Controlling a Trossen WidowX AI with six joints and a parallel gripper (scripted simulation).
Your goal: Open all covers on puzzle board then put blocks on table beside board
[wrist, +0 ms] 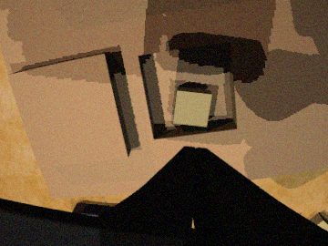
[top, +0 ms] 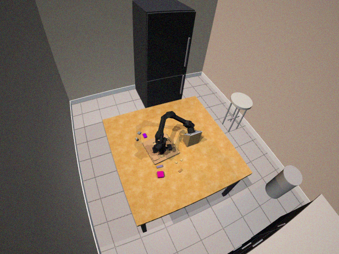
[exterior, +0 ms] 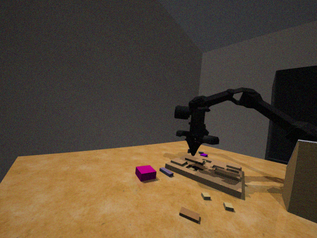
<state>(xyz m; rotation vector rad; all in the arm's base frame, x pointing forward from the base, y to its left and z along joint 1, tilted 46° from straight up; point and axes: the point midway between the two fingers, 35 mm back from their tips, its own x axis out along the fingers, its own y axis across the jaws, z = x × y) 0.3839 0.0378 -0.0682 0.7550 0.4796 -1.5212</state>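
The wooden puzzle board (top: 150, 156) (exterior: 204, 180) (wrist: 282, 150) lies on the table in front of the arm's base. My gripper (top: 158, 148) (exterior: 193, 153) (wrist: 193, 158) is shut on nothing, its tip pointing down just above the board's far left part. In the wrist view an open well holds a pale yellow-green block (wrist: 192, 108) just ahead of the fingertips. A flat cover (wrist: 73, 123) lies to the left of that well. Off the board lie a magenta block (top: 160, 174) (exterior: 145, 172), a lavender slab (top: 159, 166) (exterior: 166, 171), a small purple block (top: 144, 135) (exterior: 204, 154) and three tan blocks (exterior: 205, 195) (exterior: 228, 206) (exterior: 189, 214).
A tan box (top: 193, 138) (exterior: 302, 179) stands on the table right of the board, at the arm's base. Two small grey pieces (top: 139, 132) (top: 136, 138) lie beyond the board's far side. A black fridge (top: 164, 51) and a stool (top: 240, 101) stand beyond the table.
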